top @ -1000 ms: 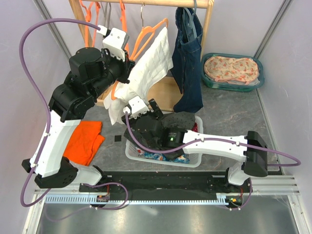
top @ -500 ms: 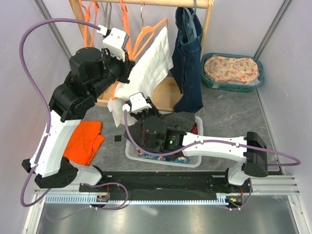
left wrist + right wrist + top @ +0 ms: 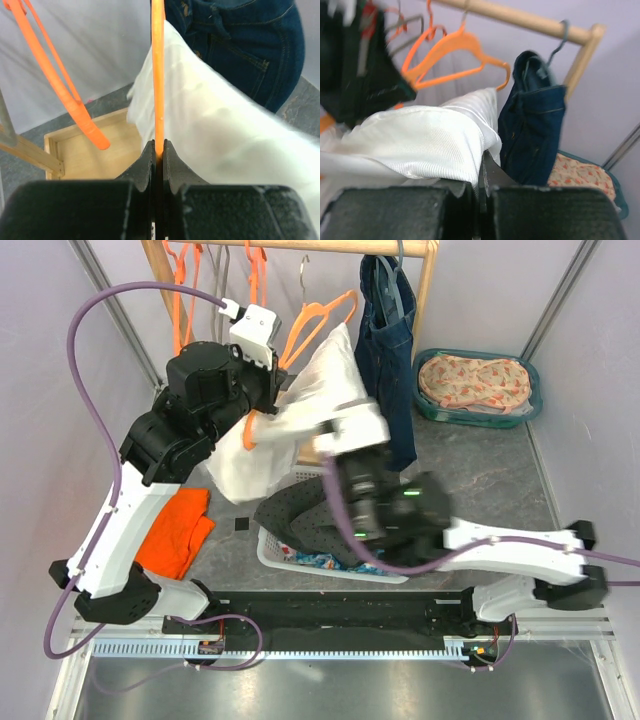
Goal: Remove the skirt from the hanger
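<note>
A white skirt (image 3: 300,410) hangs from an orange hanger (image 3: 322,316) below the wooden rail (image 3: 340,246). My left gripper (image 3: 266,398) is shut on the hanger's orange arm (image 3: 158,75), which runs straight up from between the fingertips (image 3: 157,147). The skirt (image 3: 215,115) billows to the right of it. My right gripper (image 3: 335,440), motion-blurred in the top view, is shut on a fold of the skirt's hem (image 3: 420,140). The cloth is pinched at its fingertips (image 3: 481,160) and stretched taut away from the hanger (image 3: 455,45).
A dark denim garment (image 3: 385,360) hangs on the rail just right of the skirt. More orange hangers (image 3: 185,280) hang at the left. A white laundry basket (image 3: 300,560) sits below, orange cloth (image 3: 175,530) at the left, a teal bin (image 3: 478,385) at the right, a wooden box (image 3: 85,150) under the rack.
My right gripper went from open to shut on the skirt's hem and swung up and to the right, pulling the cloth. The left arm shifted slightly right with the hanger.
</note>
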`<move>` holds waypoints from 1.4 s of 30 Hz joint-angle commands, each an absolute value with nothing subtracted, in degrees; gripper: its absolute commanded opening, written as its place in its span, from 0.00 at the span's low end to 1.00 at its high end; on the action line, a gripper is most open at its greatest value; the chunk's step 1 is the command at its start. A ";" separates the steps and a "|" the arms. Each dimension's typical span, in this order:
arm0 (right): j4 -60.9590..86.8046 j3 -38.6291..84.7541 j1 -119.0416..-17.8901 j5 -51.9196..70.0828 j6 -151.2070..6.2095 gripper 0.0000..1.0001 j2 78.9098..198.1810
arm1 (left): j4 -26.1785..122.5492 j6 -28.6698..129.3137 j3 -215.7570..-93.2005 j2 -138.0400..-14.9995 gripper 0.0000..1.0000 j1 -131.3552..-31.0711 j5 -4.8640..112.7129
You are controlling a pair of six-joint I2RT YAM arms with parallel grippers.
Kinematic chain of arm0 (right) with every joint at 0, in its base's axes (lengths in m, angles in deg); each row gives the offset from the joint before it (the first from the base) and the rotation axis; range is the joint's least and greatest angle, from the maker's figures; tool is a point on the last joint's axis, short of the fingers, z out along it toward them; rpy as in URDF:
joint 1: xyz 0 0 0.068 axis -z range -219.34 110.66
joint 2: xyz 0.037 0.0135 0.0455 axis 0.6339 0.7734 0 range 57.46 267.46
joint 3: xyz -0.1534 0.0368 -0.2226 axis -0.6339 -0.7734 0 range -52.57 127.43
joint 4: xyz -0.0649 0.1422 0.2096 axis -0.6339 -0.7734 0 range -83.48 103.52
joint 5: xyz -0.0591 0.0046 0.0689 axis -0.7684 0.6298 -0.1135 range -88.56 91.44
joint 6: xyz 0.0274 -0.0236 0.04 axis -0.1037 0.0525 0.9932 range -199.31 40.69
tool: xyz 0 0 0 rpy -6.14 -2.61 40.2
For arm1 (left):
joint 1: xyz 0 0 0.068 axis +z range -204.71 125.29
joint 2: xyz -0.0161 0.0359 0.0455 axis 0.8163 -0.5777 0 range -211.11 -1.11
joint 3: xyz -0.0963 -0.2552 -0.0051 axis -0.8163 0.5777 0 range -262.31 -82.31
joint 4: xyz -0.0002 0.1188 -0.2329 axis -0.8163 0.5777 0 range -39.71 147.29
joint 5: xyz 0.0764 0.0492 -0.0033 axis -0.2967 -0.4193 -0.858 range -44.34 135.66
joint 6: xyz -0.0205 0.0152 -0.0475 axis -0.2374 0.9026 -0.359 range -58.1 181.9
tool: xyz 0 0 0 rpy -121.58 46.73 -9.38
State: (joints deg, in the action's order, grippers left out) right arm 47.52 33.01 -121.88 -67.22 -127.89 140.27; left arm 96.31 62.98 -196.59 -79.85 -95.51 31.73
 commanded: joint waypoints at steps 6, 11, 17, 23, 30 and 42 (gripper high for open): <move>57.04 35.67 -124.68 -67.21 -125.57 0.00 118.03 | 88.17 66.56 -197.36 -80.83 0.02 -95.14 23.69; 44.47 37.51 -124.68 -65.09 -113.95 0.00 114.42 | 87.91 67.09 -197.88 -81.18 0.02 -95.14 22.55; 37.61 40.15 -124.77 -63.43 -109.11 0.00 114.50 | 87.38 68.67 -197.45 -81.80 0.02 -95.14 20.27; 30.84 41.21 -124.77 -62.98 -105.33 0.00 118.10 | 86.50 70.16 -197.10 -81.54 0.02 -95.14 19.38; 24.78 44.19 -124.68 -62.28 -102.78 0.00 125.57 | 82.46 72.27 -197.71 -83.38 0.02 -95.06 19.30; 36.17 38.69 -124.68 -71.85 -113.76 0.00 131.21 | 78.31 72.37 -205.35 -92.08 0.02 -87.77 29.11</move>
